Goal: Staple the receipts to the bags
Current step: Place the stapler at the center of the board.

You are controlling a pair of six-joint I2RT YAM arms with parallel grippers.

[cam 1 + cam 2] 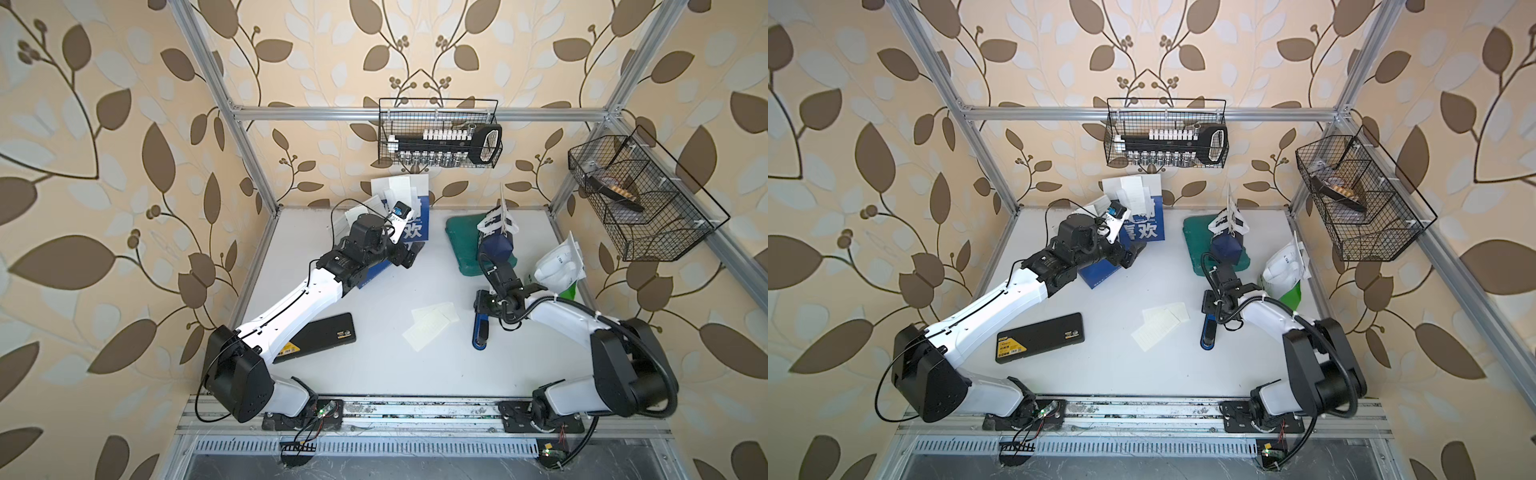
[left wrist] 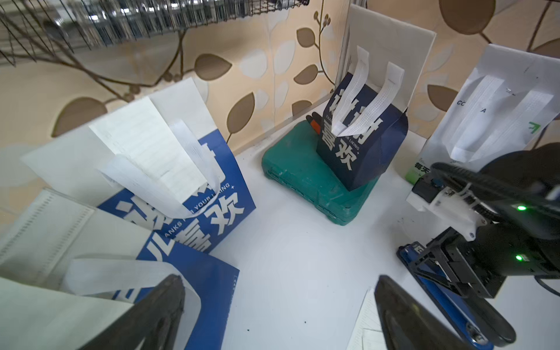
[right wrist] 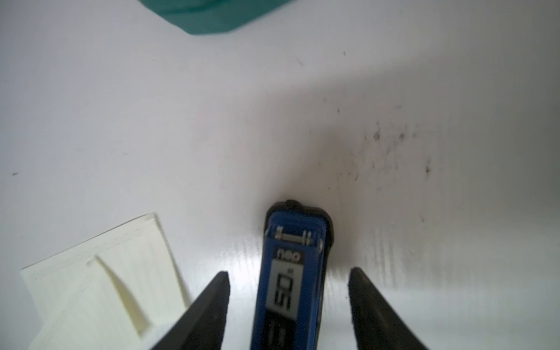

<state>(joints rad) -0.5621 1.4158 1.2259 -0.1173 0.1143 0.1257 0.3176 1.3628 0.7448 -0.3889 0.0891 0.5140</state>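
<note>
A blue-and-white bag [image 1: 411,226] [image 2: 230,194] stands at the back with a receipt [image 2: 145,145] lying against its top. A second blue bag [image 1: 374,276] [image 2: 209,291] lies flat under my left arm. My left gripper [image 2: 278,285] [image 1: 407,257] is open beside that bag's edge, with nothing in it. The small navy bag [image 1: 496,245] [image 2: 363,151] stands on the green case. The white-and-green bag [image 1: 559,266] [image 2: 497,100] is at the right. Loose receipts [image 1: 430,324] [image 3: 100,281] lie mid-table. My right gripper [image 3: 289,272] [image 1: 482,307] is open astride a blue stapler [image 1: 481,328] [image 3: 291,288], with a gap on each side.
The flat green case [image 1: 461,237] sits at the back, right of centre. A black case [image 1: 328,336] lies near the left arm's base. Two wire baskets [image 1: 440,133] [image 1: 640,199] hang on the back and right frame rails.
</note>
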